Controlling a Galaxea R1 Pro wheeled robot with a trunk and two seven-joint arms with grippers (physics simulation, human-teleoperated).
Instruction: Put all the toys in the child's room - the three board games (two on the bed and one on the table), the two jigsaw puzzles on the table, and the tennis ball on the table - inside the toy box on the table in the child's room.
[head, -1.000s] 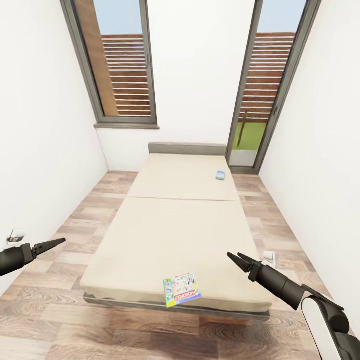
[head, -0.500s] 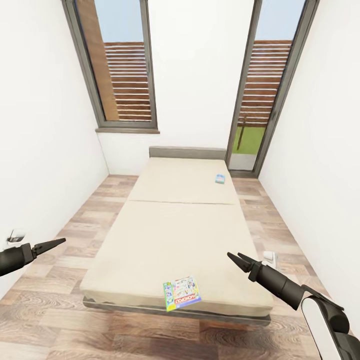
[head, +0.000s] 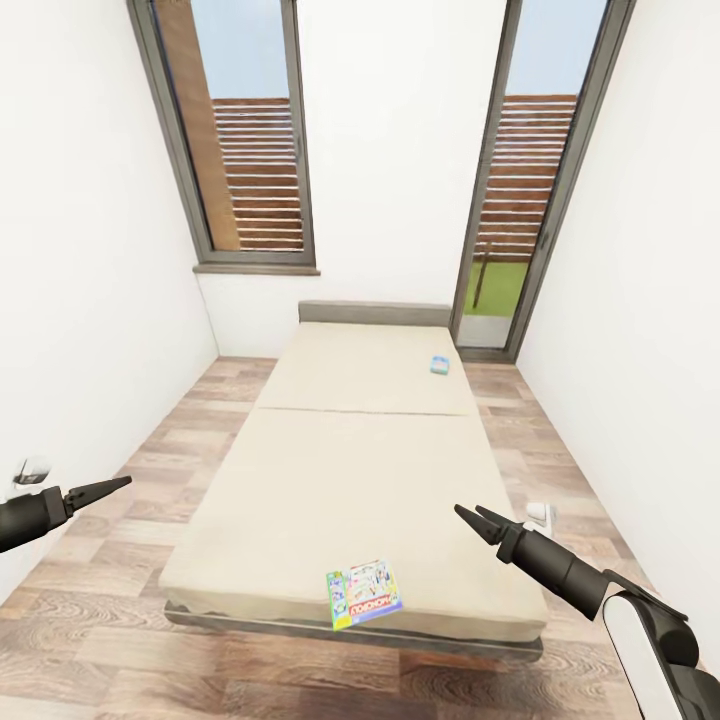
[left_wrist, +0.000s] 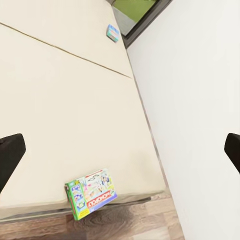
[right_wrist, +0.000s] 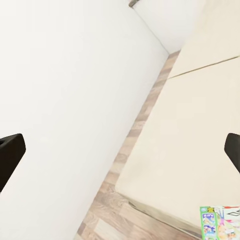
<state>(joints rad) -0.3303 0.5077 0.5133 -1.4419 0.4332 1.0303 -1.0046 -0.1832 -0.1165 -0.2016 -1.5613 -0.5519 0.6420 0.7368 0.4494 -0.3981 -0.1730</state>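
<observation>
Right claw (head: 470, 515) well away from green-edged board game (head: 364, 594) on bed (head: 350, 470).

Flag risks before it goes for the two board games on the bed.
1. The near board game lies at the bed's foot edge, with a corner seemingly over it; a nudge could tip it onto the floor.
2. The far board game sits near the headboard, probably too far to reach from here.
3. Both the left gripper and right gripper are empty, well apart from either box.
</observation>
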